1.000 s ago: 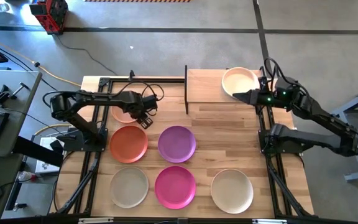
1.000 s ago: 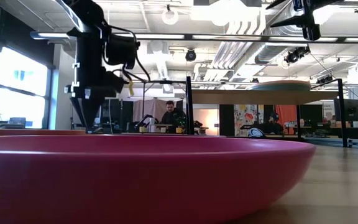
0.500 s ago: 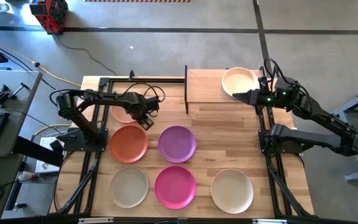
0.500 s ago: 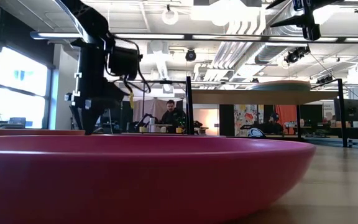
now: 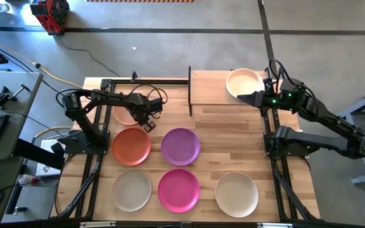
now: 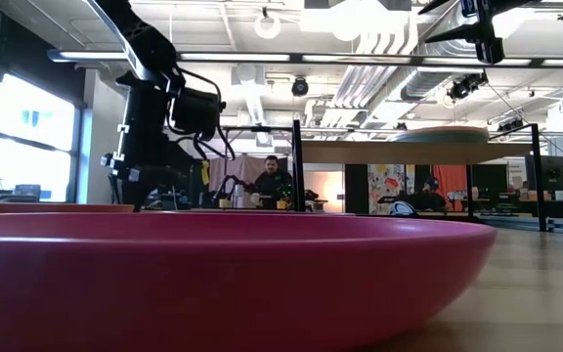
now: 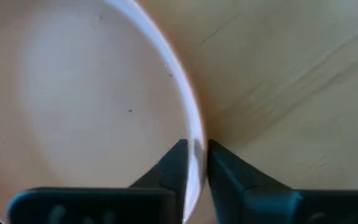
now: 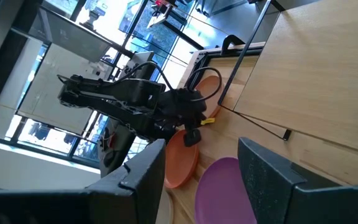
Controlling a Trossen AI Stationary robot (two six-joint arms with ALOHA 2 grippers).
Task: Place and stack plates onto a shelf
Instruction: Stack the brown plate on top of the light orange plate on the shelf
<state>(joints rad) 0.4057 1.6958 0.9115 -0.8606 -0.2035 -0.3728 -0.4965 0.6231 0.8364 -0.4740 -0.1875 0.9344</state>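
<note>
The peach-pink plate [image 5: 123, 115] lies flat at the table's far left, partly under my left arm. My left gripper [image 5: 146, 120] stands at its right rim and is shut on it. The cream plate [image 5: 244, 82] rests on the right half of the shelf [image 5: 209, 87]. In the low view a pale teal underside [image 6: 445, 136] shows beneath it. My right gripper [image 5: 242, 97] hovers open at the shelf's near edge, just short of the cream plate, and holds nothing. Orange [image 5: 130, 146], purple [image 5: 180, 146], beige [image 5: 132, 190], magenta [image 5: 179, 190] and off-white [image 5: 236, 194] plates lie flat on the table. My left gripper [image 7: 196, 163] pinches the peach-pink plate's right rim [image 7: 194, 134] between its two fingers. One finger [image 7: 174, 167] is inside the plate and the other [image 7: 224, 168] outside on the table side. The fingers come from above, pointing down. The plate lies flat on the table.
The shelf's left half is bare wood, with a black post [image 5: 189, 92] at its left end. Black arm frames run along both table sides. Bare tabletop lies between the shelf and the purple plate. A person [image 6: 274, 181] sits in the room far behind the table.
My left gripper has come down a little and tipped over the peach-pink plate's right rim. The plates and my right arm have kept still.
</note>
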